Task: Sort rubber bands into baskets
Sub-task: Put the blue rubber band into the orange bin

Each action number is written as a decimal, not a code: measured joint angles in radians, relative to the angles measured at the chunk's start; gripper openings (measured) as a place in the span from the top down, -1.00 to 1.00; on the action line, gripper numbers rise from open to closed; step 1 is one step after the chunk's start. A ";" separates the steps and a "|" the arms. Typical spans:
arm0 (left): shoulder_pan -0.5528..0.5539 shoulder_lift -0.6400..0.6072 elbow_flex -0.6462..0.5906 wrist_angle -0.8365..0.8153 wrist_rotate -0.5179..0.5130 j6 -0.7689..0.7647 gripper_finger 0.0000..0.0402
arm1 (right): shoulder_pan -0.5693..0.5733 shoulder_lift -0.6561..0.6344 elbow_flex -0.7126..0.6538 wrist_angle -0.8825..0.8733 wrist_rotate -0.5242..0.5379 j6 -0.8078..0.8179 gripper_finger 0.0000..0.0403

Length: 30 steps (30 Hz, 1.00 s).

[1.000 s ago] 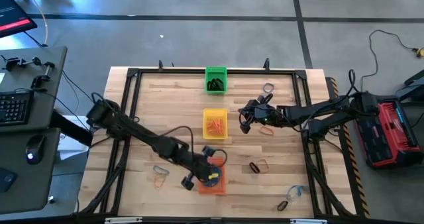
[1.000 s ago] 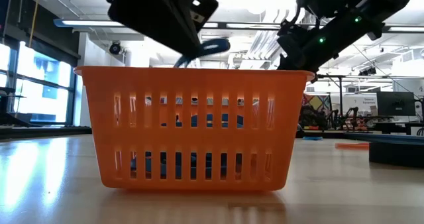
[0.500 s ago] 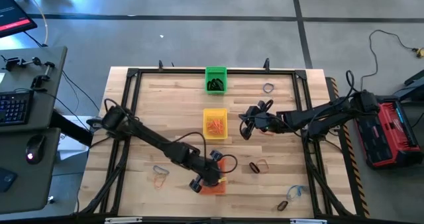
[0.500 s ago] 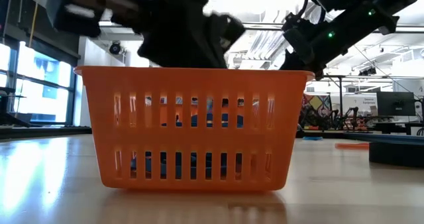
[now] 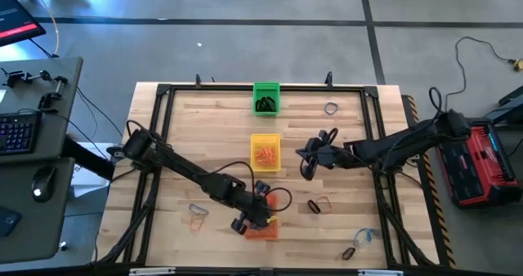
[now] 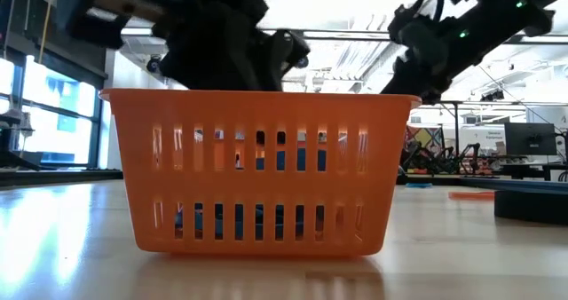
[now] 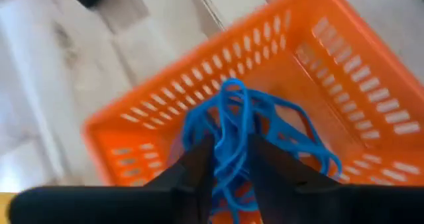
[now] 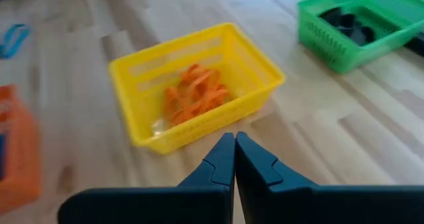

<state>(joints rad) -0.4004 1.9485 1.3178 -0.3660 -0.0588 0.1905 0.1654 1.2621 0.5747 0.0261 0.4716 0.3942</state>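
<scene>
Left gripper (image 7: 228,168) — fingers close together, opening to let go of the blue rubber bands (image 7: 248,134); the tangle of blue loops hangs just ahead of the fingertips, inside the orange basket (image 7: 344,71). Number of blue loops in the tangle cannot be told. In the high view the left gripper (image 5: 255,213) sits over the orange basket (image 5: 263,229) near the table's front edge, middle; the arm covers most of the basket.

Right gripper (image 8: 234,159) — fingers pressed together, nothing seen between them. It hovers over bare wood just beside the yellow basket (image 8: 199,95), which holds a pile of orange rubber bands (image 8: 197,98), count unclear. In the high view the right gripper (image 5: 309,155) is at mid-table, on the right side of the yellow basket (image 5: 265,153).

Baskets: three. The green basket (image 5: 265,98) is at the table's back edge with black rubber bands (image 5: 265,105) in it; yellow at centre; orange at front. All three lie in one line from back to front, long axes along that line.

Loose bands on the table (image 5: 212,129): a pale loop (image 5: 330,109) near the back right corner; a dark and an orange loop (image 5: 319,204) right of the orange basket; blue loops (image 5: 359,242) near the front right corner; two pale loops (image 5: 197,215) front left.

Low view — the orange basket (image 6: 257,171) stands upright, blue showing through its slots.
</scene>
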 joint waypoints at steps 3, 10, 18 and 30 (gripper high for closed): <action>0.000 -0.032 0.000 -0.008 -0.041 -0.012 0.49 | 0.049 -0.014 0.000 -0.012 0.000 0.019 1.00; 0.000 -0.098 -0.009 0.043 -0.060 -0.032 0.39 | 0.175 -0.054 0.000 -0.055 0.032 0.054 1.00; 0.007 -0.178 -0.138 0.245 -0.067 -0.069 0.39 | 0.274 -0.074 0.007 -0.091 0.020 0.130 1.00; 0.008 -0.395 -0.423 0.618 -0.101 -0.156 0.38 | 0.374 -0.061 0.217 -0.431 -0.034 0.148 1.00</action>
<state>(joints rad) -0.3927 1.5533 0.8945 0.2521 -0.1598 0.0343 0.5398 1.2011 0.7916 -0.4052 0.4377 0.5425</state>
